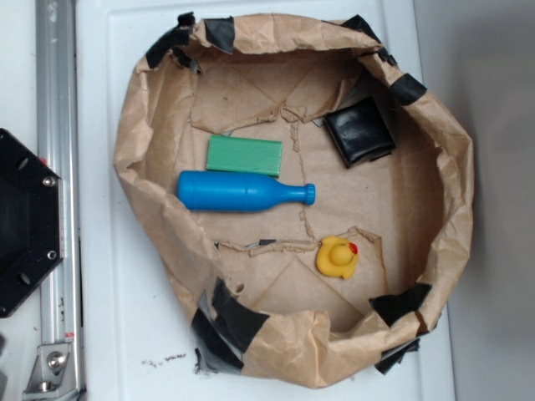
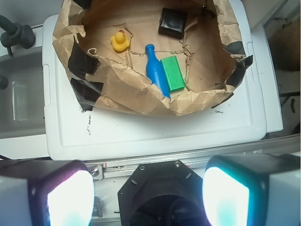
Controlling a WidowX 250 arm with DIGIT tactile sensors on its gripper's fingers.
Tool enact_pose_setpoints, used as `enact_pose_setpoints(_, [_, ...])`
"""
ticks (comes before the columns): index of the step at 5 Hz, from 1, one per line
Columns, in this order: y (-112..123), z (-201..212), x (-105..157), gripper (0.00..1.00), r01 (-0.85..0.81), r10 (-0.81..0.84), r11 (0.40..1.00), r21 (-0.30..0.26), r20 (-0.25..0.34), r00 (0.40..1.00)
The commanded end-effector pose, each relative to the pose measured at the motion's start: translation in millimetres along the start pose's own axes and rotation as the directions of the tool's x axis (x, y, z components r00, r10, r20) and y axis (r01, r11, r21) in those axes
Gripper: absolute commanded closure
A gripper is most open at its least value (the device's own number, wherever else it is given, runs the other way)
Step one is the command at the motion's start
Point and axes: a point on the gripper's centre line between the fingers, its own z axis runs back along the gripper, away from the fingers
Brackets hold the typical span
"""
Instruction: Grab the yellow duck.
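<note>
The yellow duck (image 1: 337, 256) with a red-orange beak sits on the floor of a brown paper nest (image 1: 167, 242), toward its lower right in the exterior view. In the wrist view the duck (image 2: 120, 41) is far off at the upper left. My gripper (image 2: 148, 193) does not show in the exterior view. In the wrist view its two fingers (image 2: 66, 197) stand wide apart with nothing between them, high above the robot's black base (image 2: 155, 188) and well away from the nest.
A blue bottle (image 1: 242, 192) lies on its side in the nest next to a green block (image 1: 244, 155). A black square object (image 1: 360, 131) lies at the nest's upper right. The nest stands on a white lid (image 1: 125, 334). A metal rail (image 1: 58, 167) and the black base (image 1: 25, 221) are at the left.
</note>
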Motion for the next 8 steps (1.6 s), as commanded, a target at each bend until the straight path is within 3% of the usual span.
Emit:
enact_pose_setpoints(1, [0.0, 0.0, 0.0, 0.00, 0.000, 0.000, 1.000, 0.000, 0.000, 1.000])
enact_pose_setpoints(2, [22.7, -23.1, 48.1, 0.00, 0.041, -0.042, 0.998, 0.039, 0.031, 0.999])
enact_pose_setpoints(3, [19.0, -50.2, 99.3, 0.00, 0.181, -0.188, 0.980, 0.085, 0.083, 0.979])
enact_pose_setpoints(4, [11.9, -77.9, 127.5, 0.00, 0.301, -0.308, 0.949, 0.092, 0.088, 0.947])
enact_pose_setpoints(6, [10.3, -105.6, 166.3, 0.00, 0.306, -0.307, 0.952, 0.029, 0.146, 0.941])
enact_pose_setpoints(7, [5.2, -136.8, 177.2, 0.00, 0.375, -0.380, 0.925, 0.063, 0.124, 0.917])
enact_pose_setpoints(8, [-2.9, -168.7, 181.9, 0.00, 0.399, -0.402, 0.915, 0.060, 0.069, 0.913])
